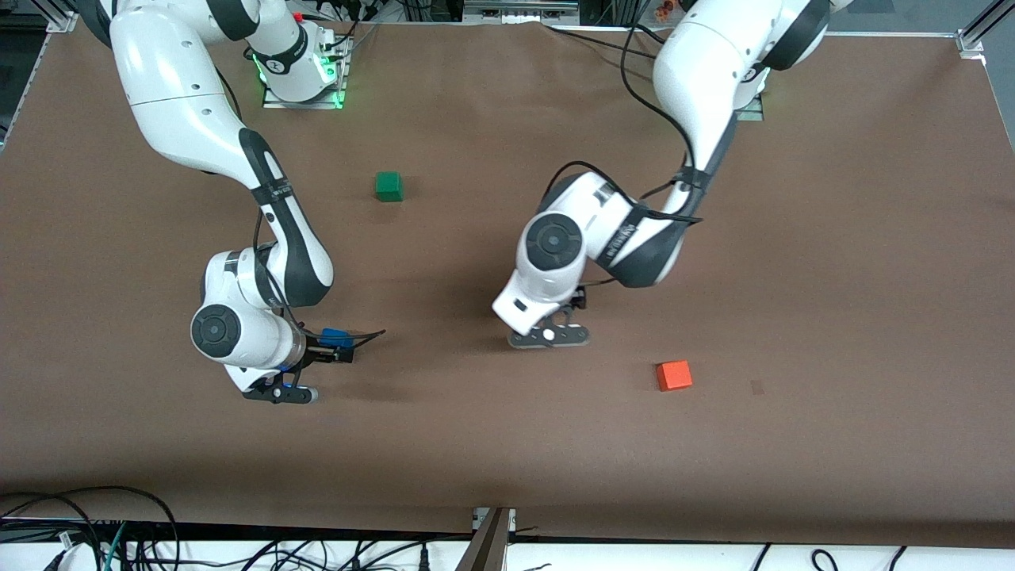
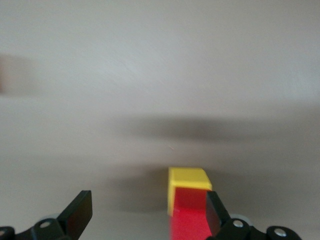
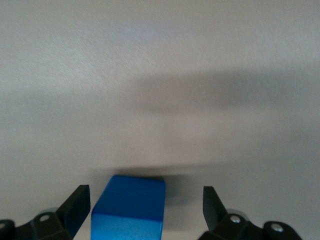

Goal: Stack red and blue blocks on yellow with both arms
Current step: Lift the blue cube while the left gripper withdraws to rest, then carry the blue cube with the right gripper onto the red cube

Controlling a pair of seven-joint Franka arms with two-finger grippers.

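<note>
Desk (image 1: 833,238): flat brown matte top, carrying both arm bases along its edge farthest from the front camera.

Lying directly on it:
- green cube (image 1: 388,186), nearest the bases;
- orange cube (image 1: 674,375), toward the left arm's end, nearer the camera;
- blue cube (image 3: 129,207), toward the right arm's end;
- yellow cube (image 2: 187,182), mid-desk, with a red cube (image 2: 189,215) on top.

Two glossy white jointed arms (image 1: 198,103) with dark grey joint bands, black cables, black end effectors.
</note>
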